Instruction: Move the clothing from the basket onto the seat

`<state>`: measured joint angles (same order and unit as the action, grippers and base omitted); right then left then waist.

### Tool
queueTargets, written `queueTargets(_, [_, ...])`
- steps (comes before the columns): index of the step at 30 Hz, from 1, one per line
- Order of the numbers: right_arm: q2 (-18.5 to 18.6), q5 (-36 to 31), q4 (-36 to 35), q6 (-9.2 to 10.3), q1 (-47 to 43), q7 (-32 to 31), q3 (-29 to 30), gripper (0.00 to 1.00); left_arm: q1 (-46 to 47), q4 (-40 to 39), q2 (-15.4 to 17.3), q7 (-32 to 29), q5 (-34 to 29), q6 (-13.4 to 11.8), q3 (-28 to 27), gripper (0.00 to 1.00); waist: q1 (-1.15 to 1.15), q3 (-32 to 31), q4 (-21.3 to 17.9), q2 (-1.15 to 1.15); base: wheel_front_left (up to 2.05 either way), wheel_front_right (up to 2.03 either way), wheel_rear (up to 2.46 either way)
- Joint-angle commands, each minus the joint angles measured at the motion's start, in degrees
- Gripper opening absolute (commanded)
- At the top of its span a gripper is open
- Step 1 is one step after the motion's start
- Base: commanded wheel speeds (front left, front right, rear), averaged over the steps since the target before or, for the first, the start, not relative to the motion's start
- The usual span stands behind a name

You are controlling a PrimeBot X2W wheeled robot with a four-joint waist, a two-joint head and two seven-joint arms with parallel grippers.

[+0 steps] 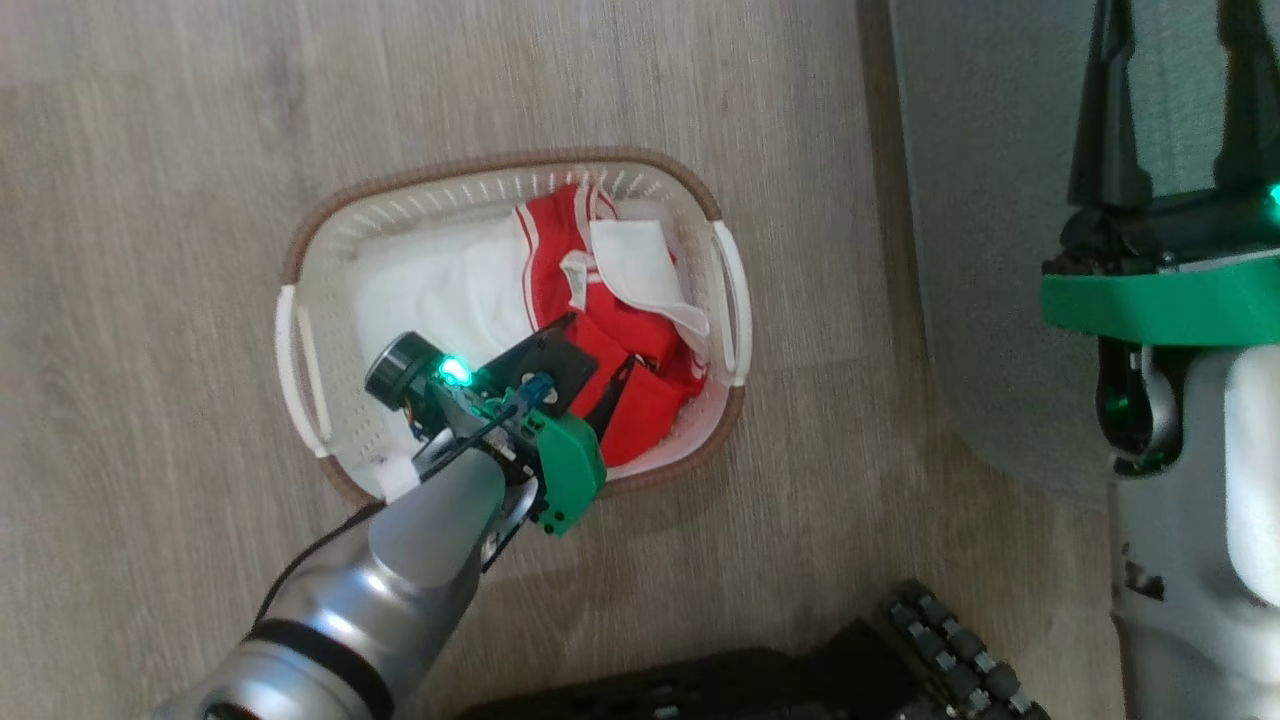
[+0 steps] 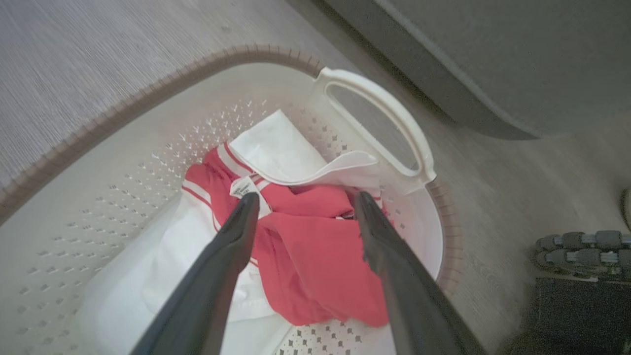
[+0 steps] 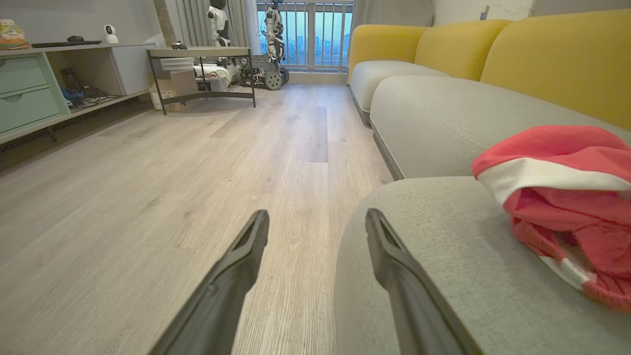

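The white basket (image 1: 500,165) with its brown rim stands on the wood floor. Crumpled red clothing (image 1: 640,350) with white stripes lies in its right half, beside white cloth (image 1: 440,290). My left gripper (image 1: 602,340) reaches down into the basket. It is open, and its fingers (image 2: 236,231) straddle the red clothing (image 2: 315,246) without closing on it. Another red garment (image 3: 557,197) with white trim lies on the grey-green seat (image 3: 443,256). My right gripper (image 3: 318,217) hangs open and empty at the seat's (image 1: 990,250) front edge.
My dark tracked base (image 1: 900,660) sits just below the basket. The sofa cushion's edge (image 2: 493,59) runs close to the basket's right handle (image 2: 384,113). Yellow backrests (image 3: 542,54), a low table (image 3: 202,54) and a shelf unit (image 3: 34,84) stand across the floor.
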<state>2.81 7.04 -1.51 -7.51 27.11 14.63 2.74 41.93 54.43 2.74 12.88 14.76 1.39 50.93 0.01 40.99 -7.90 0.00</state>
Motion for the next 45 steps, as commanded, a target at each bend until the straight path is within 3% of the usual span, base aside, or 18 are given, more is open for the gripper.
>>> queueTargets(1, [0.1,-0.2,-2.6,0.02,0.5,0.4,-1.5,1.00,0.7,0.1,0.1,-0.4,0.9,-0.5,0.4,1.00,-0.01,2.8,-1.0,0.00,0.00,0.00,0.00])
queueTargets(18, [0.1,0.4,-9.3,0.02,3.5,0.4,-3.4,1.00,10.6,10.0,0.1,-2.3,7.7,-2.8,7.3,1.00,-0.01,13.8,-3.7,0.00,0.00,0.00,0.00])
queueTargets(30, [0.1,0.4,-11.0,0.02,3.1,0.4,-4.4,1.00,14.2,13.6,0.1,-4.1,10.3,-3.5,10.5,1.00,-0.01,16.2,-4.4,0.00,0.00,0.00,0.00])
queueTargets(31, [0.1,0.3,-11.1,0.02,3.0,0.4,-4.4,1.00,14.3,13.6,0.1,-4.3,10.6,-3.7,10.7,0.90,-0.01,16.2,-4.4,0.00,0.00,0.00,0.00])
queueTargets(32, [0.1,0.2,-11.2,0.02,2.9,0.4,-4.4,1.00,14.3,13.7,0.1,-4.5,10.9,-3.8,10.9,0.56,-0.01,16.2,-4.4,0.00,0.00,0.00,0.00])
queueTargets(33, [0.1,0.2,-11.3,0.02,2.9,0.4,-4.3,1.00,14.4,13.7,0.1,-4.7,11.2,-3.9,11.1,0.40,-0.01,16.2,-4.3,0.00,0.00,0.00,0.00])
queueTargets(34, [0.1,0.1,-11.4,0.02,2.8,0.4,-4.2,1.00,14.5,13.7,0.1,-4.7,11.4,-4.1,11.3,0.07,-0.01,16.3,-4.3,0.00,0.00,0.00,0.00])
queueTargets(35, [0.1,0.1,-11.4,0.02,2.8,0.4,-4.2,1.00,14.6,13.6,0.1,-4.6,11.7,-4.2,11.4,0.00,-0.01,16.3,-4.2,0.00,0.00,0.00,0.00])
queueTargets(45, [0.1,0.8,-8.8,0.02,4.0,0.4,-3.6,1.00,15.0,12.4,0.1,-0.9,14.4,-4.6,12.7,0.00,-0.01,13.9,-2.3,0.00,0.00,0.00,0.00])
